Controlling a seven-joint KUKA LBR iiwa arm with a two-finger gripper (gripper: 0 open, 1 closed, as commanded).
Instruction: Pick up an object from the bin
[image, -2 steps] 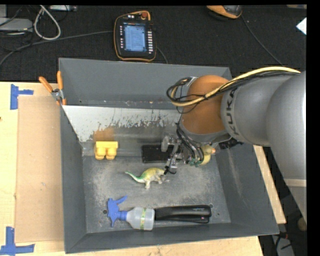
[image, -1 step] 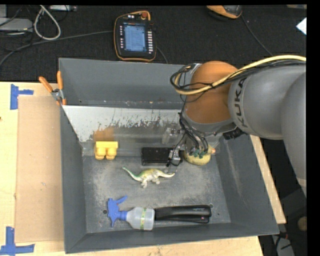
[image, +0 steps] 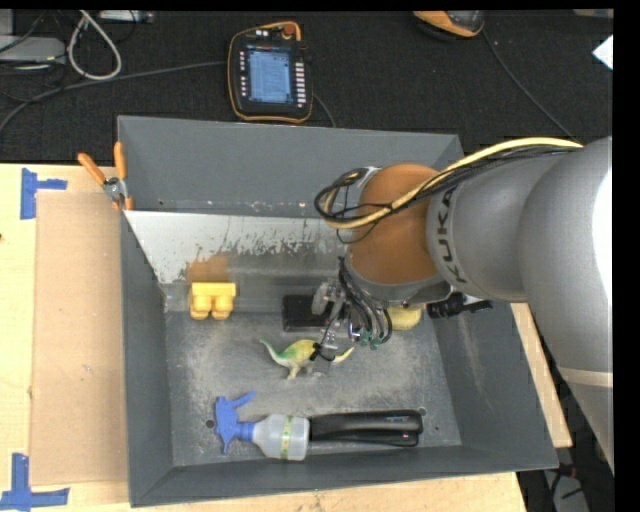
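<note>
Dinosaur toy (image: 293, 352): green-yellow figure near the centre of the bin (image: 148, 380), slightly toward 6 o'clock.
Torso: probably light, stiff plastic with thin limbs; best grasped across the body.
Gripper (image: 328, 348): at the toy's 3 o'clock, over its tail; open or closed cannot be told.

I take the yellow toy brick (image: 212, 299) as my mark. To its right lies a small black block (image: 299, 311). Well below it, a spray bottle (image: 265, 434) with a blue trigger lies on its side, a long black handle (image: 365, 428) touching the bottle's base and stretching right. Far right of the brick I see a pale yellow lump (image: 405, 319), partly hidden. Well above the brick, an orange-rimmed pendant (image: 268, 75) rests on the dark table (image: 400, 85).
</note>
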